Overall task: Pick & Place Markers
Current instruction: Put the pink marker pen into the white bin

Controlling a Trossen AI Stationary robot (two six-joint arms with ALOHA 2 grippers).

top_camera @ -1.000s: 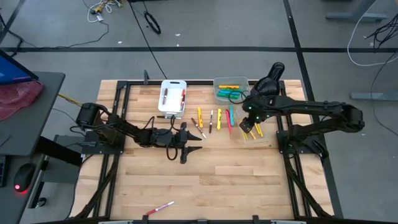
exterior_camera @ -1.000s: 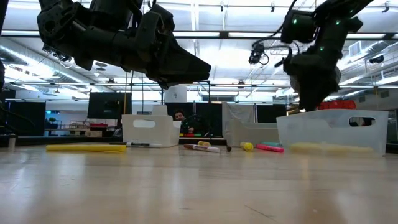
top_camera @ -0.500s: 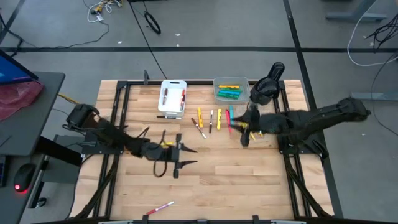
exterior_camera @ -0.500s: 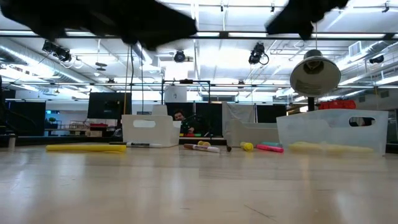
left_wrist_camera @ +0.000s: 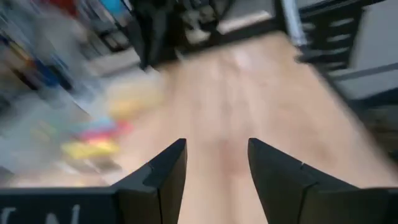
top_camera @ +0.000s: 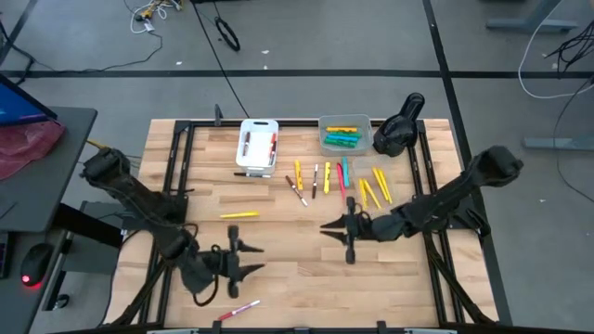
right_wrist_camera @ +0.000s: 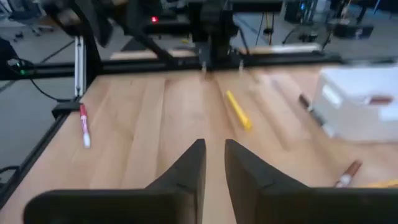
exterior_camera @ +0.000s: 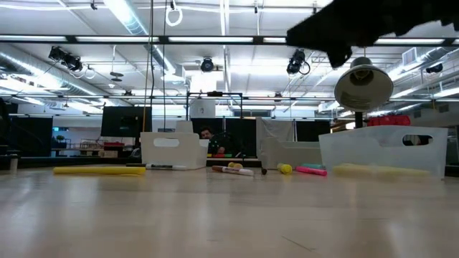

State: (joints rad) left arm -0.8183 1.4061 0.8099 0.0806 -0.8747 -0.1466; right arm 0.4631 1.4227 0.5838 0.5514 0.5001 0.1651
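Several markers [top_camera: 327, 179], yellow, red, green and thin dark ones, lie in a loose row on the wooden table [top_camera: 306, 278], right of centre toward the far side. One yellow marker [top_camera: 239, 214] lies alone left of centre. A red-and-white marker [top_camera: 238, 309] lies at the near edge. My left gripper [top_camera: 243, 262] hangs open above the near left of the table, between those two. My right gripper [top_camera: 336, 232] hangs over the table's middle on the near side of the row. Its fingers [right_wrist_camera: 214, 155] stand a narrow gap apart with nothing between them.
A white bin [top_camera: 258, 146] holding a few markers and a grey bin [top_camera: 344, 133] with yellow and green ones stand at the far edge. A black lamp-like object [top_camera: 399, 125] stands to their right. Bare wood lies between the grippers and toward the near right.
My left gripper has swung from the table's middle toward the near left corner, uncovering the lone yellow marker. My right gripper has left the yellow markers at the far right, come toward the near edge and the middle, and tipped from pointing down to nearly level. No marker has moved.
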